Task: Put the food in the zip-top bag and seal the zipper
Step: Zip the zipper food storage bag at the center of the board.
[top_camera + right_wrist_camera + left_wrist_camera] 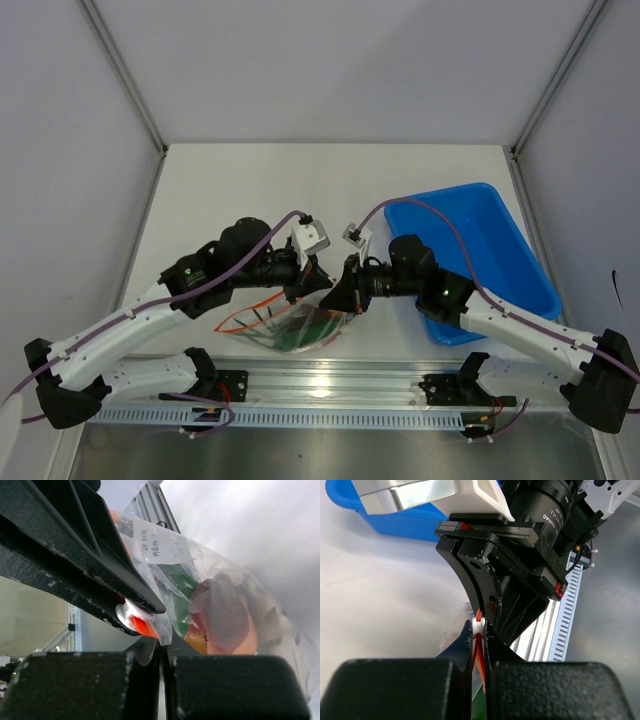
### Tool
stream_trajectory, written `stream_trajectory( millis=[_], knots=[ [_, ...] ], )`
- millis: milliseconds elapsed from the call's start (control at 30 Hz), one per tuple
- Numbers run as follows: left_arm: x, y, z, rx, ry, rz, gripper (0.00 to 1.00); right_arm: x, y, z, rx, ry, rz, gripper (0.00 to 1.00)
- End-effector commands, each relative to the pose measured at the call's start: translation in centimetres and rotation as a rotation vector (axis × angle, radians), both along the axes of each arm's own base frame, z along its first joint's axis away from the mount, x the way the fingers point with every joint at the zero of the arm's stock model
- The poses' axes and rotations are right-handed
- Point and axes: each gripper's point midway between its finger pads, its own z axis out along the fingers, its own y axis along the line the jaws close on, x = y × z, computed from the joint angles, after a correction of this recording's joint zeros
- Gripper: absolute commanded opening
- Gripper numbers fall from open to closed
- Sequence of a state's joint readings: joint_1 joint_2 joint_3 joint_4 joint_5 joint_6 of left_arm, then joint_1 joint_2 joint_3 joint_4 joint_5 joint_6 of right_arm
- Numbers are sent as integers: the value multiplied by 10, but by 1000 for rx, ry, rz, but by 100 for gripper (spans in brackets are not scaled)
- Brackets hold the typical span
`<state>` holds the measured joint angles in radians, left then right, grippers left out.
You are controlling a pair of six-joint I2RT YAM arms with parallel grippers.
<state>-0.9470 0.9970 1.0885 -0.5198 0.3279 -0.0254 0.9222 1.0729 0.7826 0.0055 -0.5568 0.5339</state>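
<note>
Left gripper (479, 652), clamped on the zipper (478, 630), needed a straight pull while the shut right gripper (161, 647) anchored the zip-top bag (225, 595).

You can read little here: the white sticker (162, 545) on the zip-top bag (235, 615) carries printed text with a word that looks like "DATE", the rest too blurred. White print rings the right gripper's motor housing, ending in "IAO"; otherwise unreadable.

Overhead plus two close-ups.
Down from above the table's (200, 180) near edge; wrist views face to face, tight on one zipper (144, 628).
</note>
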Motion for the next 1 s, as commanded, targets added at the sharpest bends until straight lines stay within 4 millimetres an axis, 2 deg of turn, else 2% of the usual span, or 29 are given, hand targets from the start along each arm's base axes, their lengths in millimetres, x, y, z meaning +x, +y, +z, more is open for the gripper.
stream_trajectory(
  millis=[0, 33, 133, 167, 267, 400, 533, 633, 667, 733, 767, 900, 933, 967],
  knots=[
    [-3, -1, 8, -14, -7, -11, 1, 1, 4, 24, 23, -76, 23, 0],
    [-6, -2, 12, -24, -6, -25, 0, 0, 3, 24, 17, -80, 32, 1],
    [-9, -3, 17, -40, 4, -43, 1, -1, -1, 23, 1, -122, 47, 28],
    [-11, -4, 17, -41, 13, -49, 0, 0, -3, 19, -14, -127, 47, 32],
    [-18, -6, 19, -53, 43, -92, 1, -2, -8, 21, -1, -174, 82, 38],
    [-25, -6, 25, -84, 70, -126, 0, -13, -13, 25, 56, -212, 178, 34],
    [-28, -4, 30, -106, 91, -147, 0, -14, -15, 27, 87, -227, 220, 33],
    [-28, -3, 28, -104, 106, -145, 1, -17, -14, 34, 130, -235, 246, 24],
    [-27, -2, 23, -95, 117, -140, 1, -16, -13, 34, 130, -228, 249, 17],
    [-27, -3, 27, -106, 113, -142, 1, -18, -12, 34, 138, -217, 263, 8],
    [-26, -3, 27, -106, 114, -139, 1, -19, -11, 34, 142, -215, 265, 0],
    [-24, -5, 24, -101, 121, -138, 1, -21, -12, 32, 155, -207, 264, 0],
    [-25, -5, 25, -104, 125, -142, 1, -21, -12, 30, 156, -206, 260, 2],
    [-25, -5, 24, -103, 128, -143, 1, -22, -12, 31, 161, -206, 262, 13]
  ],
)
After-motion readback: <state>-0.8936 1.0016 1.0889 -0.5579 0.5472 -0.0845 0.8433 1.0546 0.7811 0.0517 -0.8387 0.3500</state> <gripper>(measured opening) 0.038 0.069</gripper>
